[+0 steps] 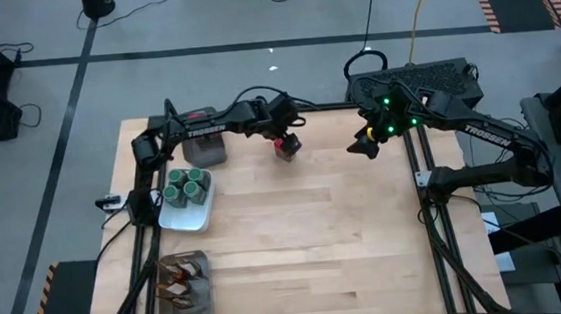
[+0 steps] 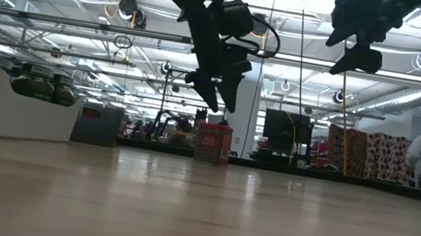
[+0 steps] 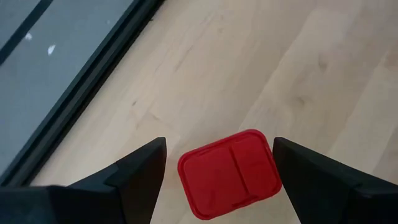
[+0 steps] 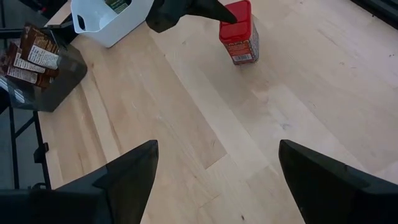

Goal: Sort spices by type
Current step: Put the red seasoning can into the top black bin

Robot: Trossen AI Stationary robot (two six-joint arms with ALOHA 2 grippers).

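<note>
Red box [image 1: 286, 148] stands alone on the wood table [image 1: 317, 234] near the far edge, a bit left of centre. From above, the left gripper [image 1: 284, 137] hangs right over it, arm reaching in from the far left. Right gripper [image 1: 364, 142] waits off to the right near the far edge, well apart from the box. Left arm is clearly the nearer one. Green-lid jars [image 1: 186, 184] sit in the white dish [image 1: 187, 218] at left. Sachets [image 1: 182, 278] lie in a grey tray [image 1: 186, 307] at near left. Another grey tray [image 1: 206, 148] sits at far left, contents hidden under the arm.

Low view: box [image 2: 213, 143] upright on the table, taller than wide, long axis vertical. Left fingers [image 2: 207, 92] point down above it, tips clear of the lid, not touching. Right gripper [image 2: 354, 52] is high up and idle. A person stands in the room behind, far right.

Left wrist view: red lid [image 3: 229, 173] lies between the two spread fingers [image 3: 140, 171], gap on the left side only, the box turned a little askew to the finger line. So the box is straight below and a little right of centre; my read is a plain descent then a close would take it.

Right wrist view: right fingers [image 4: 127, 177] spread wide, nothing between them. Box [image 4: 239, 33] shows far off with the left fingertip [image 4: 211, 10] over its lid; dish [image 4: 102, 28] and sachets [image 4: 31, 55] beyond.
</note>
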